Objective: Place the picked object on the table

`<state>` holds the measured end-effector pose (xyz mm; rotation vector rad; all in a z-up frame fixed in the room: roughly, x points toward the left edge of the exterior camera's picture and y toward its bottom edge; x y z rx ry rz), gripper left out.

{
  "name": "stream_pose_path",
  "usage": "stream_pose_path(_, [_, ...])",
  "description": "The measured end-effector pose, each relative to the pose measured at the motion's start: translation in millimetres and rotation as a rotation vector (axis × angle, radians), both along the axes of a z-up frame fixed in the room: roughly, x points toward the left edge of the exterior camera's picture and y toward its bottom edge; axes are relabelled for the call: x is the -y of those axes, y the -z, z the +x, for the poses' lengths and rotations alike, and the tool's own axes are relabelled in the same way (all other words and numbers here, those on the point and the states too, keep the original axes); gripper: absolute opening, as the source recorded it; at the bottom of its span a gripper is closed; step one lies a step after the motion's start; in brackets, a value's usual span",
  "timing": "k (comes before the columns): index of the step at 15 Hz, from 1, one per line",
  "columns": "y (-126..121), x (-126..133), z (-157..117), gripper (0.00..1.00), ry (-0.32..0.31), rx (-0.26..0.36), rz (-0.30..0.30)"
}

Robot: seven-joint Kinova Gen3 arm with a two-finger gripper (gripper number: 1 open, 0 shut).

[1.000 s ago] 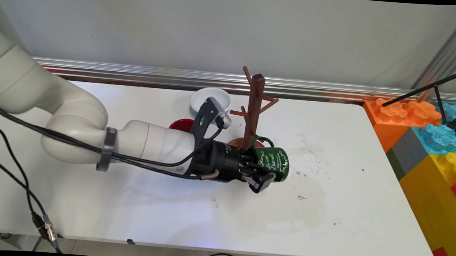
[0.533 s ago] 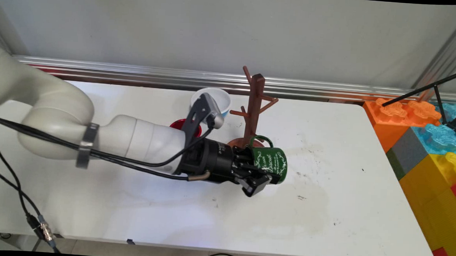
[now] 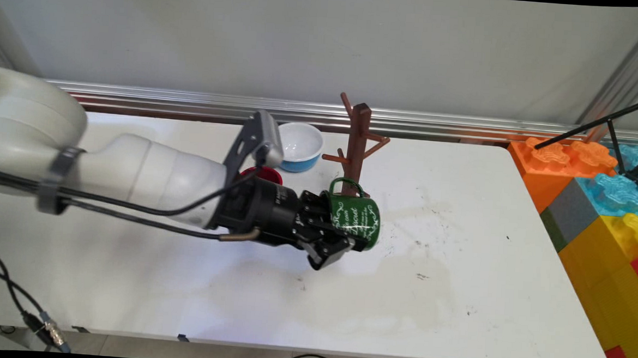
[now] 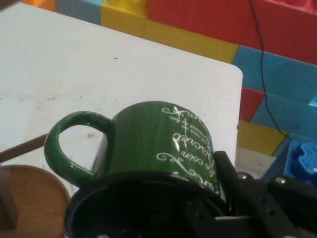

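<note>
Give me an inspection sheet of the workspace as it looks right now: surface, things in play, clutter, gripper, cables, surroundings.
Surface: white table, stained and scuffed near the middle.
Things in play: green mug with white lettering, tipped on its side and held off the table, handle toward the wooden mug tree.
Clutter: white and blue bowl and a red dish behind the arm.
Gripper: gripper shut on the mug's rim, one finger inside the mug.
Cables: black cables run along the arm; another hangs at the table's left edge.
Surroundings: coloured foam blocks on the right, grey wall behind.
</note>
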<state>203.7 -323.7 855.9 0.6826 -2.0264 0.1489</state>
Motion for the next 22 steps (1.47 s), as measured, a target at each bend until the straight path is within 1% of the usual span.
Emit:
stream_pose_path(6, [-29,-16,21,0.00,0.027,0.040,-0.038])
stream_pose_path(10, [-43,-24,33,0.00,0.085,0.096,-0.059])
stream_pose_path(13, [-59,-26,46,0.00,0.138,0.153,-0.084])
stream_pose_path(16, [-75,-26,60,0.00,0.179,0.204,-0.112])
stream_pose_path(17, [-84,-25,67,0.00,0.200,0.236,-0.128])
stream_pose_path(19, [-93,-25,75,0.00,0.226,0.279,-0.146])
stream_pose_path(22, [-107,-24,88,0.00,0.268,0.368,-0.174])
